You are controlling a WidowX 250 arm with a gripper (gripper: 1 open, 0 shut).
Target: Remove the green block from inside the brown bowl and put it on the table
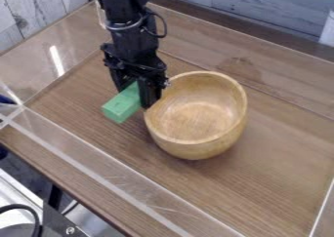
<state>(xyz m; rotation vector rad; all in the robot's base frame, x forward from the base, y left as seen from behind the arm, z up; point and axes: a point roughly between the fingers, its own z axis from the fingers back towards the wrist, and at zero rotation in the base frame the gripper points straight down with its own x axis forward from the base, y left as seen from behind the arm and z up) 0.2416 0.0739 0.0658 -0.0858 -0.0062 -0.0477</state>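
The green block [120, 107] is outside the brown bowl [197, 112], just to the bowl's left. Its far end is tucked between the black fingers of my gripper [136, 88], which is shut on it. The block slants down toward the front left, and its near end lies at or just above the table [78, 134]; I cannot tell whether it touches. The gripper hangs straight down beside the bowl's left rim, very close to it. The bowl stands upright and its inside is bare wood.
Low clear acrylic walls [92, 173] run along the table's front and left edges. A whitewashed plank wall [33, 12] stands behind at the left. Open tabletop lies in front of the block and to the right of the bowl.
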